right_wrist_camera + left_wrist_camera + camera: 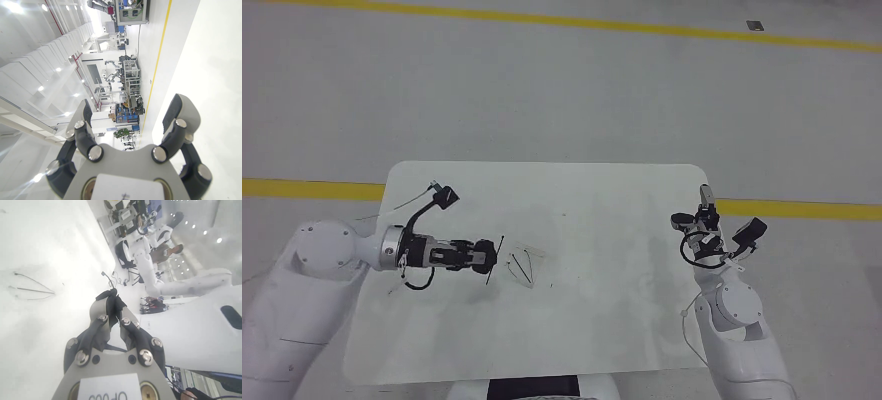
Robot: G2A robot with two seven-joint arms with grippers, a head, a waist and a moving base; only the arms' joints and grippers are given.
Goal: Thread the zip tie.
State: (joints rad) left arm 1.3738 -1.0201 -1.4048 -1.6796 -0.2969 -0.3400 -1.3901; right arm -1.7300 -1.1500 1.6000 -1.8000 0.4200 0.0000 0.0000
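Note:
My left gripper (488, 256) hovers over the white table (622, 330), left of centre, shut on a thin black zip tie (501, 243). In the left wrist view the black zip tie (107, 278) sticks out past the closed fingertips (111, 294), with its small square head at the free end. Three dark zip ties (523, 266) lie fanned on the tabletop just beyond that gripper, their tails meeting at one point (32, 289). My right gripper (694, 213) sits above the table's right edge, far from the ties. It stands open (131, 106) with nothing between its fingers.
The table's right edge (710, 250) runs under the right arm. A yellow floor line (802, 208) passes behind the table. A tiny dark speck (564, 213) lies on the tabletop towards the back.

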